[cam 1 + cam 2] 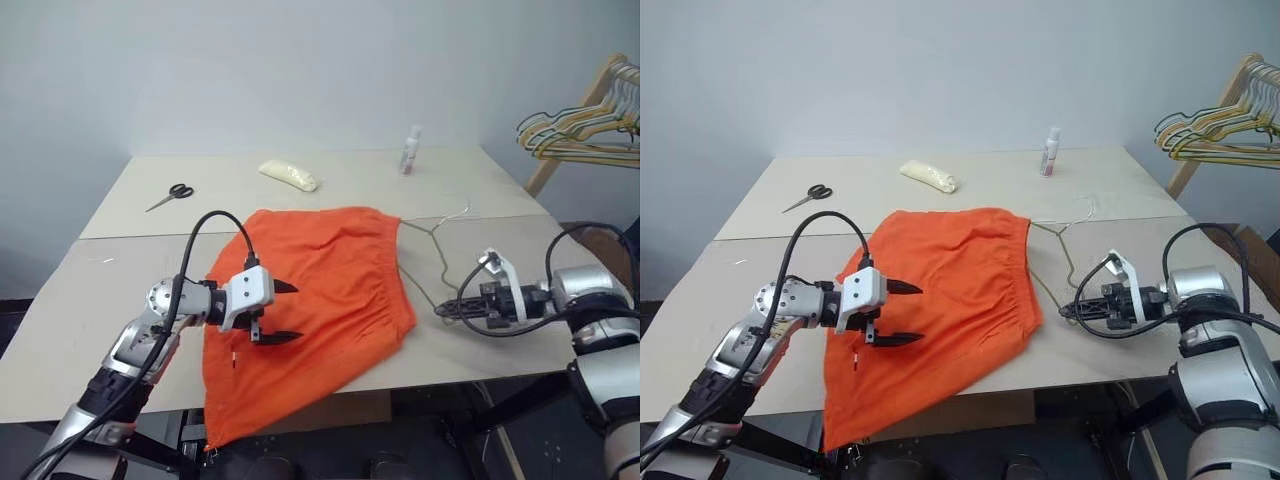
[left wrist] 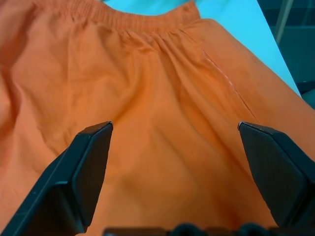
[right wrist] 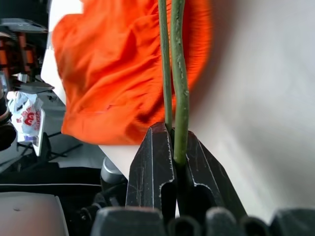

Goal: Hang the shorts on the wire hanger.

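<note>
The orange shorts (image 1: 320, 290) lie spread on the table (image 1: 100, 300), waistband toward the right, one corner hanging over the front edge. The thin wire hanger (image 1: 437, 250) lies at the shorts' right edge, its hook pointing toward the back of the table and part of it hidden under the fabric. My right gripper (image 1: 442, 312) is shut on the hanger's near corner; in the right wrist view the wire (image 3: 179, 73) runs up out of the closed fingers (image 3: 157, 157). My left gripper (image 1: 298, 312) hovers open just over the shorts' left half, with nothing between its fingers (image 2: 88, 162).
Scissors (image 1: 172, 195), a pale yellow pouch (image 1: 289, 175) and a small bottle (image 1: 410, 150) sit on the far half of the table. A bunch of hangers on a wooden rack (image 1: 590, 120) stands off the table at the right.
</note>
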